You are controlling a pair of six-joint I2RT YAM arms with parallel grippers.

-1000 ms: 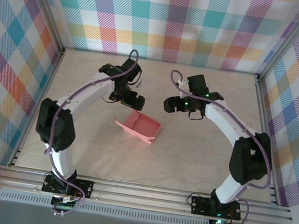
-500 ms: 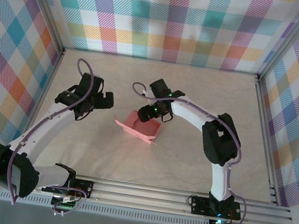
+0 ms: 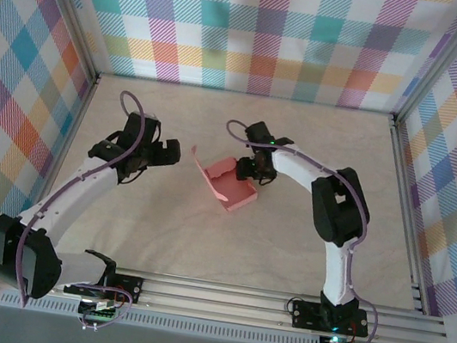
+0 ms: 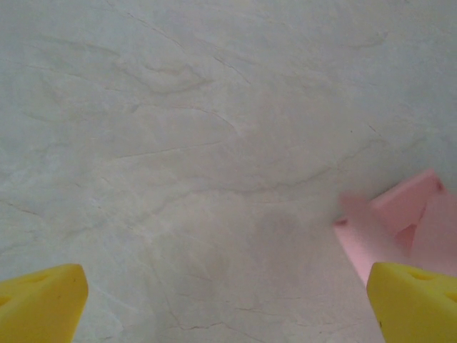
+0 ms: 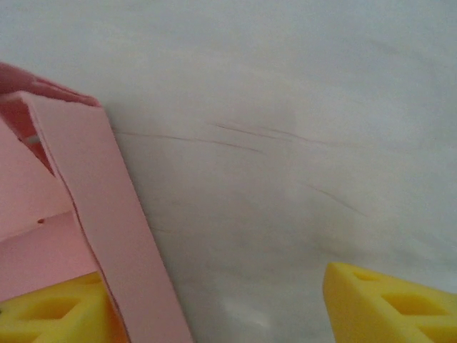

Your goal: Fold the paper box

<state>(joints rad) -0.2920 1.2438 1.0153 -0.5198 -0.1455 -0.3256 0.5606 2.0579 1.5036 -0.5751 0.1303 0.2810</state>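
Note:
The salmon-pink paper box (image 3: 228, 184) lies mid-table as a shallow open tray, one flap sticking up at its left corner. My right gripper (image 3: 251, 169) is at the box's far right edge. In the right wrist view it (image 5: 221, 307) is open and straddles a raised pink wall (image 5: 107, 236): one yellow fingertip (image 5: 50, 314) is inside the box against the wall, the other (image 5: 393, 300) is well outside over bare table. My left gripper (image 3: 167, 155) hovers left of the box, wide open (image 4: 228, 307), with nothing between its fingers; the box's corner (image 4: 396, 218) shows beside the right fingertip.
A pale marbled table (image 3: 160, 222) is fenced by aluminium rails and checked fabric walls (image 3: 260, 28). Both arms arch in from the near edge, the right arm's elbow (image 3: 340, 211) standing to the right of the box.
The left arm drew back to the left off the box and opened fully. The right gripper came in onto the box's far edge, its jaws narrowing; the box has turned and slid slightly right.

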